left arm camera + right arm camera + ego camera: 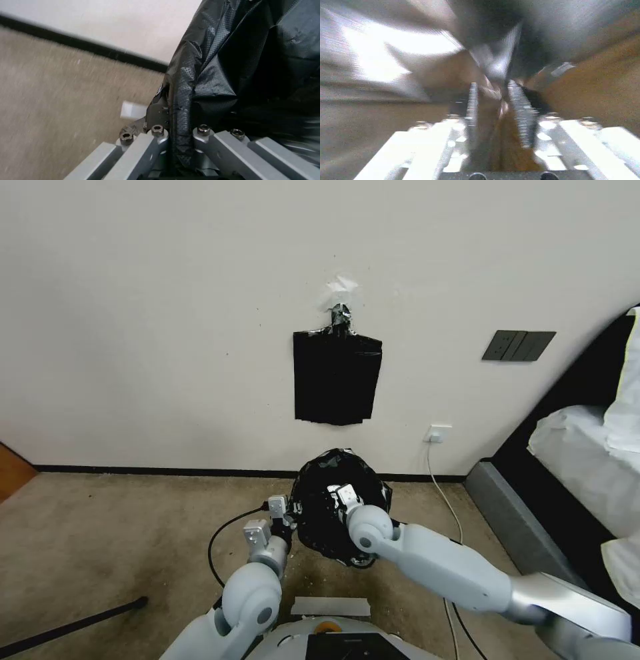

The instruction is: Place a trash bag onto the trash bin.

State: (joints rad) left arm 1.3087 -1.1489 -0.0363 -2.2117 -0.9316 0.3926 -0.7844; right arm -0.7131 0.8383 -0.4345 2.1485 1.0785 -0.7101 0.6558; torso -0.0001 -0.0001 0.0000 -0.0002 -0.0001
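Grippers: 2 on 1 trash bag [340,473]

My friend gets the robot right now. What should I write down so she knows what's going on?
Left pincer: shut on the trash bag's left edge, a fold pinched between its fingers.
Right pincer: down in the bag's open mouth; its fingers are opening.
The bag is spread by the wall, below the sheaf of spare bags taped there. The trash bin is hidden under the plastic.
Done: one bag taken and opened.
Left: confirm it sits around the rim, then release.

Head high, wrists close, sharing trash bag [340,500]
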